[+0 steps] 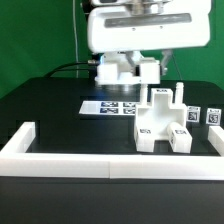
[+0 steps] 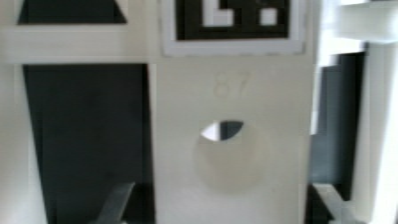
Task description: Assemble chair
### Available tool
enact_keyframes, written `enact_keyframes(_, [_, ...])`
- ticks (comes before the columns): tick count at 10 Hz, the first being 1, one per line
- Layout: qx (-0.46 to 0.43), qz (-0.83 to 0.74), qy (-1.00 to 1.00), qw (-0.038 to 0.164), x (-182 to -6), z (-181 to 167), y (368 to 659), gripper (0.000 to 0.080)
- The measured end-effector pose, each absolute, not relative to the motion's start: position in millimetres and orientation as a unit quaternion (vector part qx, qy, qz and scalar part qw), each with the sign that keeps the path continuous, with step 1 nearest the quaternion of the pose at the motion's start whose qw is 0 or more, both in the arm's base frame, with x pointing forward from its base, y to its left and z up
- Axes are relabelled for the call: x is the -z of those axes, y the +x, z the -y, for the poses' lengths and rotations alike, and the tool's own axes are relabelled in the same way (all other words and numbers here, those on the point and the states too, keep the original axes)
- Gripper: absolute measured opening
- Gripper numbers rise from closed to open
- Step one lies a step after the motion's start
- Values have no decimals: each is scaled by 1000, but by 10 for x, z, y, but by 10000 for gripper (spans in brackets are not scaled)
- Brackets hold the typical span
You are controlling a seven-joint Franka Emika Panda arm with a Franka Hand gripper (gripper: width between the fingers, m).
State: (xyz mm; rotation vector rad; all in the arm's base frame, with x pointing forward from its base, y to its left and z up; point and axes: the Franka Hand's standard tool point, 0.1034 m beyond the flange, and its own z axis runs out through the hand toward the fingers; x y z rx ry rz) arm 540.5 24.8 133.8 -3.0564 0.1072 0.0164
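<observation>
Exterior view: the gripper [image 1: 128,68] is hanging at about 11 o'clock from the half-built chair [image 1: 164,124], close to it; the border wall [image 1: 60,155] is hemming the front.

Wrist view: a white tagged piece [image 2: 217,120] is filling the frame lengthwise, with the fingers [image 2: 331,203] pressed narrow alongside it, seemingly pinching it.

1. The large glossy white robot arm [image 1: 135,30] reaches in from the top of the exterior view, its wrist housing broad and boxy
2. Below the housing the white two-finger tool [image 1: 128,70] hangs high, well above the black surface [image 1: 50,105], at the back of the scene
3. In the exterior view the tool's jaws cannot be made out clearly
4. In the wrist view two dark fingertips [image 2: 114,205] show at the frame's edge, set close either side of a white chair piece [image 2: 222,140], narrowly closed around it
</observation>
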Motion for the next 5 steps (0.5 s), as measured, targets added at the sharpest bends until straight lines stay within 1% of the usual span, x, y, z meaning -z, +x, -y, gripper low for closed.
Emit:
enact_keyframes(1, [-1, -30, -999, 41, -1320, -305, 5404, 289])
enact_keyframes(5, [-2, -32, -999, 41, -1305, -281, 5399, 289])
